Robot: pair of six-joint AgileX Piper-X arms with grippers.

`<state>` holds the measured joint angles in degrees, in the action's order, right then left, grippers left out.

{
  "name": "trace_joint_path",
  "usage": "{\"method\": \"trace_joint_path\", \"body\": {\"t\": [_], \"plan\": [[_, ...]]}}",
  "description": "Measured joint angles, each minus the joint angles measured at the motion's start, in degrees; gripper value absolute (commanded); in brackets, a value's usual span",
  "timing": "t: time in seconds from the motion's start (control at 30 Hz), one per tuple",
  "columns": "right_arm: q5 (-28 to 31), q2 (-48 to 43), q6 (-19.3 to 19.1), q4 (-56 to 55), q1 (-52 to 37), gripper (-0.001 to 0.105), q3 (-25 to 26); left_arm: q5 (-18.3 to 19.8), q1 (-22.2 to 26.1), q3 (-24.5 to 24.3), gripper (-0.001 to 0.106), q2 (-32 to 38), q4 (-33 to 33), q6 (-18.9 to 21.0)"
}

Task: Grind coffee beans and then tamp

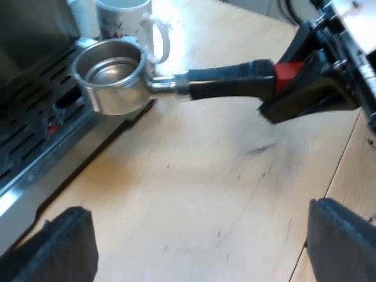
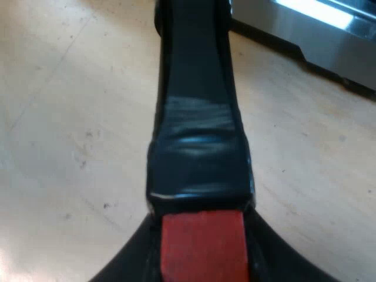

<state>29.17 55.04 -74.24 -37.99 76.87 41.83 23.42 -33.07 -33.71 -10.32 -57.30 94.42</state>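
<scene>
With right gripper clenched on the red end of the portafilter handle, lift slowly and keep the empty basket level, now at the espresso machine tray near the mug; leave left gripper released, apart.

Probably a kitchen counter: a pale wooden worktop bearing an espresso machine and a mug.

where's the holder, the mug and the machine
holder point(image 1: 223, 81), left wrist view, on its dark handle
mug point(image 1: 124, 23), left wrist view, on its white side
machine point(image 1: 35, 126), left wrist view, on its slotted tray
</scene>
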Motion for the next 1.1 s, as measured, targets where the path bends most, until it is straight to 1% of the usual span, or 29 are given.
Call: {"method": "trace_joint_path", "body": {"t": [0.1,0.17,0.23,0.33,0.43,0.47,0.53,0.7,0.87,0.9,1.0,1.1], "plan": [[-3.7,-1.0,-4.9,2.7,-1.8,0.000,-1.8,-1.9,0.0,-0.1,0.075,0.0,-1.9,0.0],[-7.7,-0.8,-8.7,5.6,-4.0,0.000,-3.0,-2.8,0.0,-0.1,0.075,0.0,-3.8,0.0],[-10.2,-0.8,-10.1,8.5,-5.7,0.000,-4.7,-2.9,0.0,-0.1,0.075,-0.2,-4.7,0.5],[-11.6,-0.8,-11.2,11.7,-8.3,0.000,-7.4,-3.4,0.0,-0.1,0.075,-1.3,-5.9,2.4],[-12.7,-0.8,-14.0,13.1,-9.8,0.000,-10.6,-3.8,0.0,-0.1,0.075,-2.9,-5.8,2.8],[-13.2,-0.8,-15.5,13.9,-9.8,0.000,-11.6,-3.9,0.0,-0.1,0.075,-3.5,-5.8,2.9],[-13.9,-0.8,-16.9,15.2,-9.8,0.000,-13.2,-3.9,0.0,-0.1,0.075,-4.6,-5.8,2.9],[-14.4,-0.8,-18.4,21.4,-9.8,0.000,-17.8,-3.9,0.0,-0.1,0.075,-7.6,-5.8,2.9],[-14.4,-0.9,-18.5,23.2,-9.8,0.000,-20.2,-3.9,0.0,-0.1,0.075,-8.8,-5.8,2.9],[-14.4,-0.9,-18.5,24.4,-9.8,0.000,-21.7,-3.9,0.0,-0.1,0.075,-8.9,-5.8,2.9],[-13.6,-0.8,-18.6,27.2,-9.8,0.000,-23.4,-3.9,0.0,-0.1,0.075,-10.5,-5.6,2.0],[-13.2,1.3,-18.6,30.2,-9.8,0.000,-24.5,-3.9,0.0,-0.1,0.075,-11.6,-5.0,0.9]]}}
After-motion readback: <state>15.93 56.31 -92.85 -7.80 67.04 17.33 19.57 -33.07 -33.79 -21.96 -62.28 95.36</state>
